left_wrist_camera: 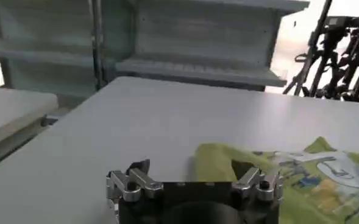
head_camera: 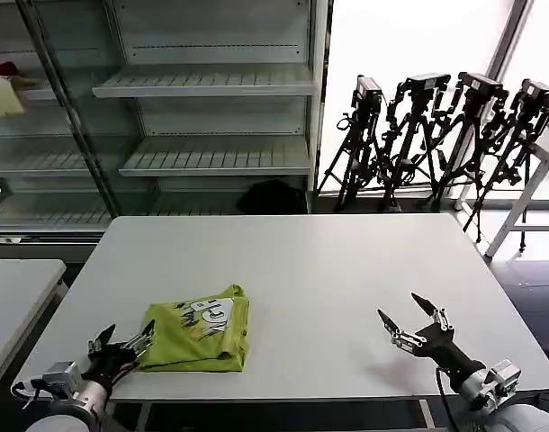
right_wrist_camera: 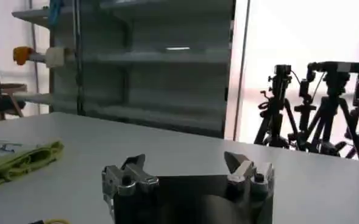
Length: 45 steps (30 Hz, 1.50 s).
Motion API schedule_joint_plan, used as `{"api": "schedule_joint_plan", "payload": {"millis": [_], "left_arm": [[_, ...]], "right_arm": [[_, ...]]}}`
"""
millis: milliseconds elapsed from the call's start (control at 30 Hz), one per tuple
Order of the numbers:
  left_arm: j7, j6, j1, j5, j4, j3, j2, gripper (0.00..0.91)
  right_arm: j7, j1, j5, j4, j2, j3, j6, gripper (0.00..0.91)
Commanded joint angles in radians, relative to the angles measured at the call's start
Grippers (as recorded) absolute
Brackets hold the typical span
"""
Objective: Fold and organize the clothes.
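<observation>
We find the T-shirt (head_camera: 199,337) folded into a compact rectangle in the lower left of the head view, lying on the white table (head_camera: 328,279) near its front edge, printed face up. We judge the folding done or nearly so.

The left gripper (head_camera: 123,343) sits at the lower left corner of that view, fingers spread wide and holding nothing, its tips just beside the shirt's near edge. We read this as a release or a readiness to nudge the bundle.

The right gripper (head_camera: 408,319), lower right, stands well apart from the garment, also wide and empty, apparently idle since nothing lies within its reach.
</observation>
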Motion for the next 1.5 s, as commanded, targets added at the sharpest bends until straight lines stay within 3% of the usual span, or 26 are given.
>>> {"api": "schedule_joint_plan", "payload": {"millis": [33,433,800,867,900,933,967,1000,1100,1500], "left_arm": [[0.004,0.024,0.021,-0.052,0.03,-0.027,-0.043,0.907],[0.026,0.026,-0.013,-0.05,0.01,0.031,-0.081,0.907],[0.06,0.005,-0.041,-0.062,0.066,0.026,-0.068,0.887],[0.065,0.001,-0.037,-0.062,0.066,0.031,-0.073,0.766],[0.066,-0.003,-0.037,-0.061,0.066,0.034,-0.075,0.766],[0.069,-0.004,-0.038,-0.059,0.067,0.037,-0.078,0.574],[0.073,-0.011,-0.038,-0.058,0.072,0.039,-0.08,0.494],[0.077,-0.013,-0.04,-0.058,0.073,0.041,-0.081,0.262],[0.083,-0.015,-0.043,-0.058,0.075,0.047,-0.084,0.05],[0.124,-0.092,-0.047,-0.046,0.091,0.066,-0.082,0.01]], "right_arm": [[0.0,0.008,-0.005,0.001,0.002,-0.009,-0.002,0.907],[-0.001,0.008,-0.011,-0.003,0.004,-0.015,-0.003,0.907],[-0.005,0.008,-0.013,-0.003,0.003,-0.014,-0.001,0.907],[-0.005,0.011,-0.013,-0.004,0.003,-0.016,-0.001,0.907],[-0.006,0.013,-0.013,-0.004,0.004,-0.018,-0.001,0.907],[-0.006,0.015,-0.013,-0.004,0.005,-0.02,-0.001,0.907],[-0.006,0.015,-0.013,-0.004,0.005,-0.021,-0.001,0.907],[-0.005,0.015,-0.014,-0.004,0.005,-0.021,-0.001,0.907],[-0.006,0.014,-0.013,-0.002,0.005,-0.019,-0.002,0.907],[-0.008,0.012,-0.012,-0.001,0.006,-0.016,0.001,0.907]]}}
